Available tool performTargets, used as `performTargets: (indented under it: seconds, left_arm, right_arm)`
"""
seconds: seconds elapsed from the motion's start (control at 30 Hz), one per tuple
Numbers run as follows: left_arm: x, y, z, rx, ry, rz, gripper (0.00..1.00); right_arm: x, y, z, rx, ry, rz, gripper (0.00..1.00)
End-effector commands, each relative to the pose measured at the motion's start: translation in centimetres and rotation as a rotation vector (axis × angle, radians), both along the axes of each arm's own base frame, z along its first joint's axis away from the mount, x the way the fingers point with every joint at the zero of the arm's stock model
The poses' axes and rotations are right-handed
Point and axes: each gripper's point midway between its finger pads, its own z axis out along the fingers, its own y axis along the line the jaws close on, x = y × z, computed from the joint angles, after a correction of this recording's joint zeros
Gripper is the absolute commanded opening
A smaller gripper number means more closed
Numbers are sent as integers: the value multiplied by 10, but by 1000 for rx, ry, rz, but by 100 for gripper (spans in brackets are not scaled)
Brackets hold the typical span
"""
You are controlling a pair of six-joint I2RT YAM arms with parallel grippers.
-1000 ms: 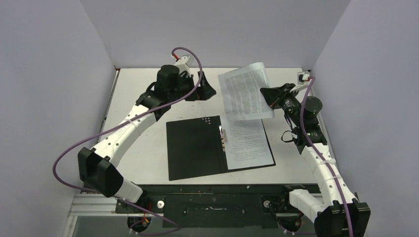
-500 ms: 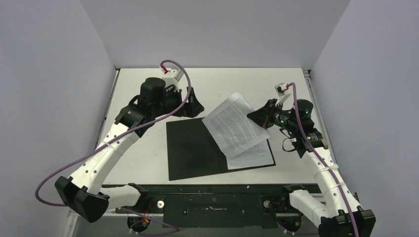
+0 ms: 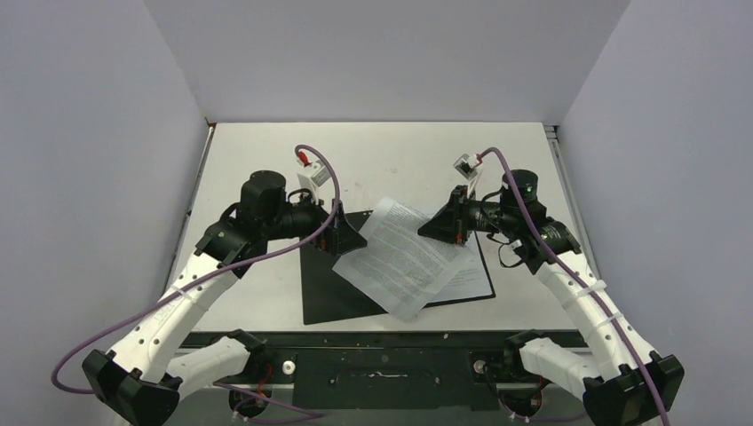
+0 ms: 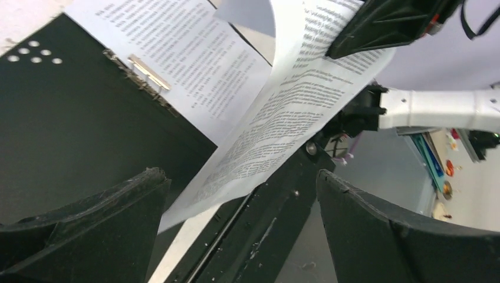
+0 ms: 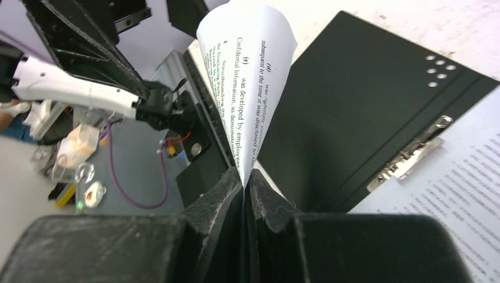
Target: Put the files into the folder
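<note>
The folder (image 3: 342, 284) lies open on the table, black inside, with a metal clip (image 5: 413, 156) at its spine. One of the files (image 3: 469, 280) lies flat on its right half. The second file (image 3: 400, 257) hangs tilted and curled over the folder's middle. My right gripper (image 3: 424, 233) is shut on that sheet's far right edge, and in the right wrist view the paper (image 5: 247, 76) rises from the pinched fingertips (image 5: 246, 180). My left gripper (image 3: 352, 241) stands open at the sheet's left corner. In the left wrist view that corner (image 4: 200, 188) hangs between the wide-apart fingers (image 4: 88, 230), untouched.
White walls close the table (image 3: 266, 169) in on three sides. A black rail (image 3: 382, 342) with both arm bases runs along the near edge, right below the folder. Purple cables (image 3: 320, 169) loop off both wrists.
My right gripper has carried the held sheet down and left from the back of the table to over the folder. The left arm has swung nearer to the sheet's left corner.
</note>
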Motion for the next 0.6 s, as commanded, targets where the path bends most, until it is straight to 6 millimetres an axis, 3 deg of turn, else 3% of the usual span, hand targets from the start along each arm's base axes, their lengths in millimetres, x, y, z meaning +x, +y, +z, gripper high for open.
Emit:
performTargets:
  seconds: [0.0,0.43,0.57]
  left_arm:
    - [-22,-14,34,-141,-96,-151,96]
    - [-45,-20,26,-199,-93,-291,100]
    - [-52,-22,26,-223,-94,-332,75]
  right_arm:
    - [-22,15,24,32,-74,161,8]
    - [-44,42,54,98,-103,292,8]
    - [-42,46,61,91,-119,282,10]
